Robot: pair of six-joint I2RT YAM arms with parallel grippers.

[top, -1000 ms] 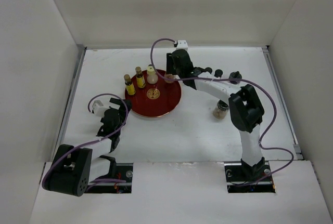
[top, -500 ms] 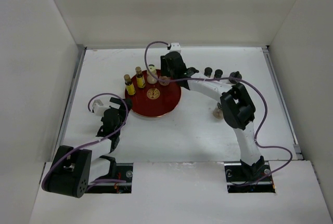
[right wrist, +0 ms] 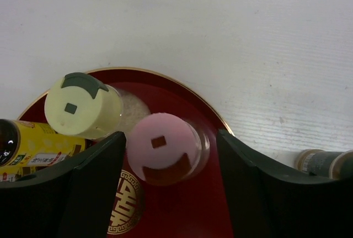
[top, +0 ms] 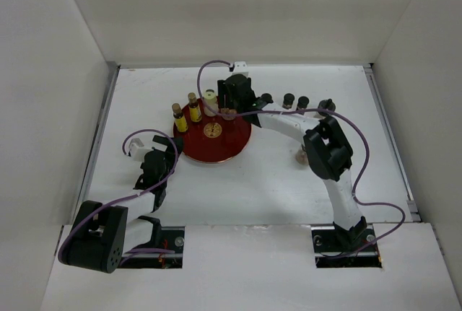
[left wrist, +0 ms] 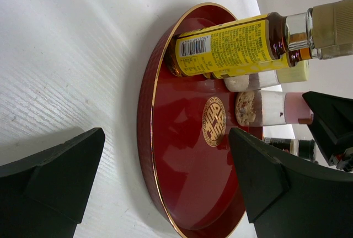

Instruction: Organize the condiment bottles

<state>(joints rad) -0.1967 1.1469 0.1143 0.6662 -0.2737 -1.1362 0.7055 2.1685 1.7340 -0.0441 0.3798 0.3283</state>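
The pink-lidded bottle (right wrist: 162,148) stands on the back of the round red tray (top: 231,151), beside the cream yellow-lidded bottle (right wrist: 83,105). My right gripper (right wrist: 170,138) straddles it with jaws open; a gap shows at the right finger. In the top view it (top: 229,103) hovers over that bottle (top: 228,113). Two slim yellow bottles (top: 180,118) (top: 193,107) and the cream one (top: 209,100) stand along the tray's back left. My left gripper (top: 155,163) is open and empty at the tray's left rim (left wrist: 151,138). The left wrist view shows a yellow bottle (left wrist: 231,47) and the pink-lidded one (left wrist: 270,108).
Several dark black-capped bottles (top: 288,99) stand on the table in a row right of the tray, one seen in the right wrist view (right wrist: 322,163). Another bottle (top: 302,155) stands by the right arm, partly hidden. White walls enclose the table on three sides.
My right gripper moved left from the tray's right edge with the pink-lidded bottle, and now stands over the tray's back next to the cream bottle. The left arm has not moved.
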